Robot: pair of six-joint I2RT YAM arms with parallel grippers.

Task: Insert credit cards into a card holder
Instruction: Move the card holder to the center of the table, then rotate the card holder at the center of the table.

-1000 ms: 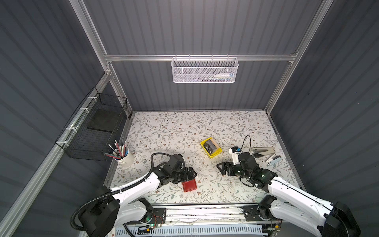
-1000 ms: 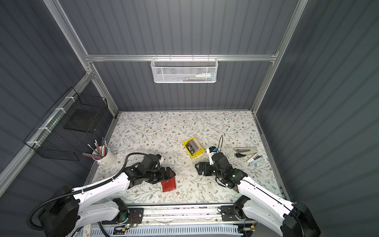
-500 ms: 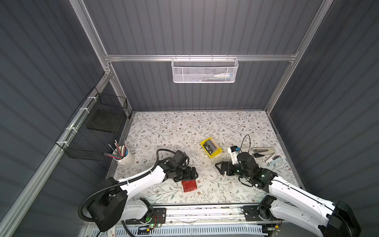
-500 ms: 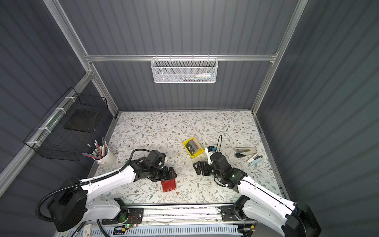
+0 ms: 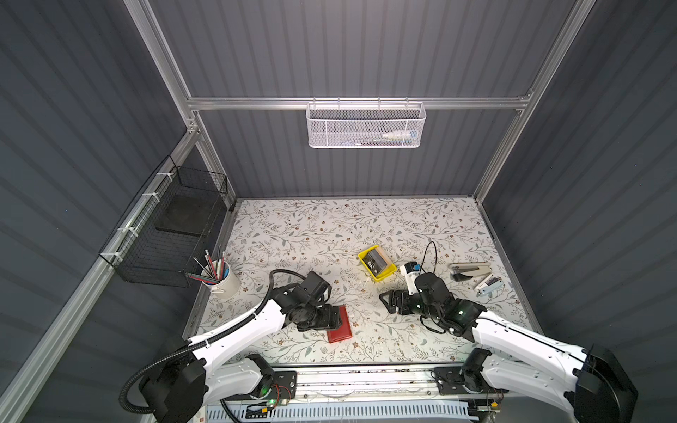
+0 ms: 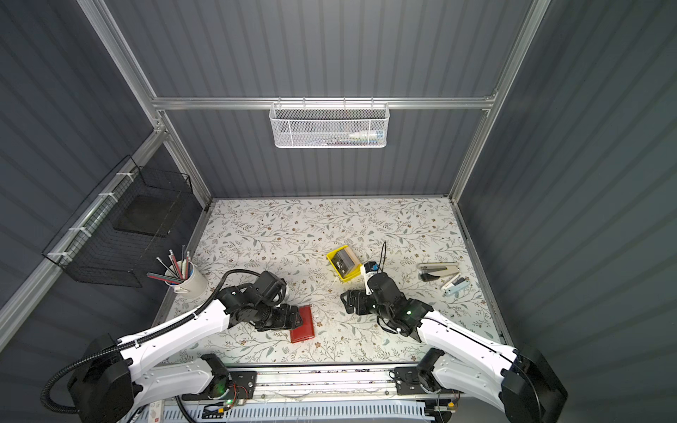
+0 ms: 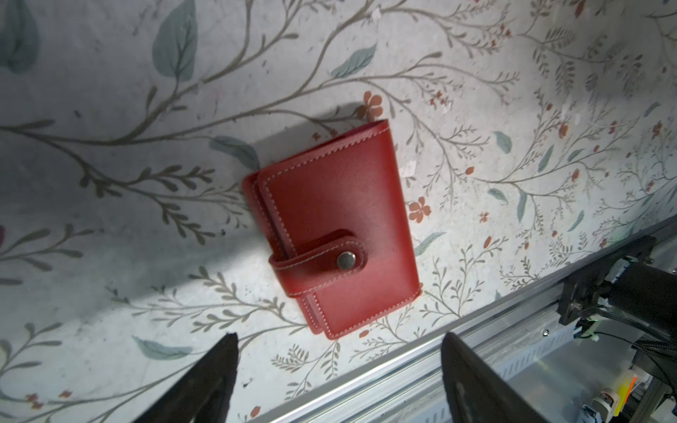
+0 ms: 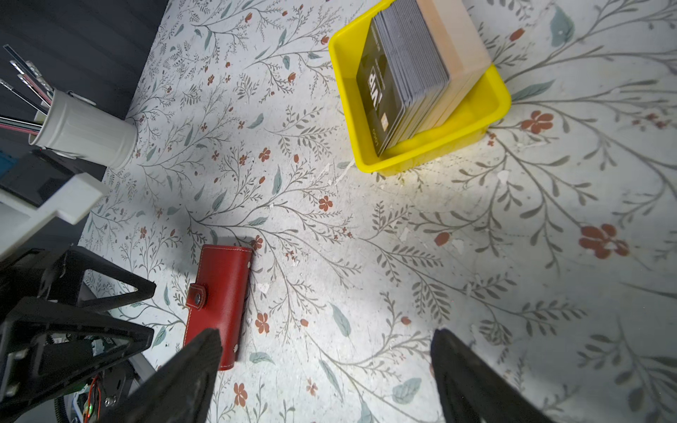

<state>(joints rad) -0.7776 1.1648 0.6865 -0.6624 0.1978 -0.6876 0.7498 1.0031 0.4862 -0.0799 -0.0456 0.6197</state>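
The red card holder lies shut near the table's front edge, its strap snapped; the right wrist view shows it too. My left gripper hovers open just over the holder's left side, with nothing between its fingers. The credit cards stand as a dark stack with white lettering in a yellow tray. My right gripper is open and empty over bare table, between the tray and the holder.
A white cup of pencils stands at the left edge. A stapler and a small white item lie at the right. The metal rail runs just past the holder.
My left gripper has come down and closer to the card holder, which has not moved. My right gripper has shifted slightly left.
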